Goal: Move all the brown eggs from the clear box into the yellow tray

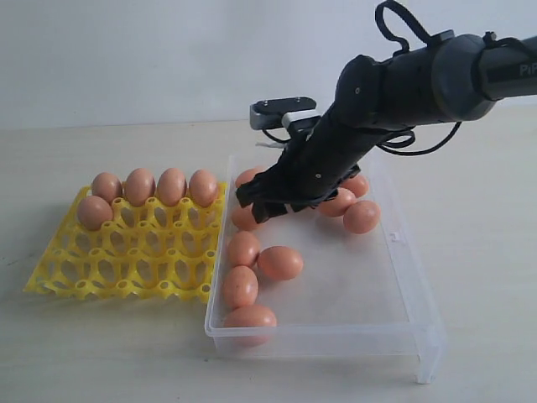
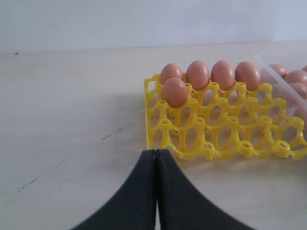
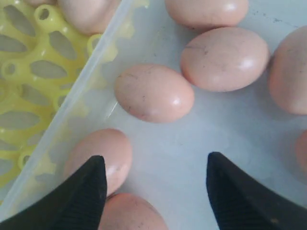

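Pale table, white wall behind. Bright yellow openwork plastic egg tray holds five smooth brown eggs, four along its far edge. The rest lie in the large clear plastic box just beside it. Right wrist and exterior views: right gripper spread over the box floor by the tray-side wall. Left wrist view only: left gripper pressed together, near the tray.

Cut-off letters "PiP" on right arm

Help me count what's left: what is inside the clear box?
About nine brown eggs show; the right arm covers the clear box's far middle, so more may hide there.
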### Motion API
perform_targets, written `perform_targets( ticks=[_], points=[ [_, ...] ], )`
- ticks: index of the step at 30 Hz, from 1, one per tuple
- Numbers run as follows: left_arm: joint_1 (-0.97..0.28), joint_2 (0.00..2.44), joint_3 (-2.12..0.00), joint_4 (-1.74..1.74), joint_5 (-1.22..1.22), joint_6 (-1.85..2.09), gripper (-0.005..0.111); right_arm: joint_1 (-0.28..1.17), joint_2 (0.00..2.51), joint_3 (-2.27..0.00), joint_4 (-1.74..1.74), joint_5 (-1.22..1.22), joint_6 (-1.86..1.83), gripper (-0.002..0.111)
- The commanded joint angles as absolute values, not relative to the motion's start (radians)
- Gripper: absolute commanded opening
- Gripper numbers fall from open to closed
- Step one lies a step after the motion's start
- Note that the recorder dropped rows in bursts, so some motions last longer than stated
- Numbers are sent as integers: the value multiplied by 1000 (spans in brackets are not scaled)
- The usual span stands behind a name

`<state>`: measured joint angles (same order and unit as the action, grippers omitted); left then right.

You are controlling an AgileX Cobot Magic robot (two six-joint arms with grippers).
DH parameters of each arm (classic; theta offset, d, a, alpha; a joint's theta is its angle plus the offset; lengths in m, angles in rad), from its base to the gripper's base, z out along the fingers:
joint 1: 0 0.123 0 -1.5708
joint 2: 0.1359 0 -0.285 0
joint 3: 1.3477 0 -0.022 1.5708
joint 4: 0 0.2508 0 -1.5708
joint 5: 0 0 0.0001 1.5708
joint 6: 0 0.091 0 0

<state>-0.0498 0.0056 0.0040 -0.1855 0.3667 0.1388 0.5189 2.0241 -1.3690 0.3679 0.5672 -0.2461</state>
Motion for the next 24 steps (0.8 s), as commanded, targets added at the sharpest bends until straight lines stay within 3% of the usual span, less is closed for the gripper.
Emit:
perform_targets(
  ticks=[1, 12, 24],
  points=[
    [-49, 0, 0, -186, 357, 138, 0, 560, 2023, -1365, 325, 600, -275, 60],
    [-49, 0, 0, -186, 357, 138, 0, 605, 2023, -1345, 213, 715, -369, 60],
    [-49, 0, 0, -186, 357, 138, 0, 605, 2023, -1232, 228, 543, -497, 60]
  ],
)
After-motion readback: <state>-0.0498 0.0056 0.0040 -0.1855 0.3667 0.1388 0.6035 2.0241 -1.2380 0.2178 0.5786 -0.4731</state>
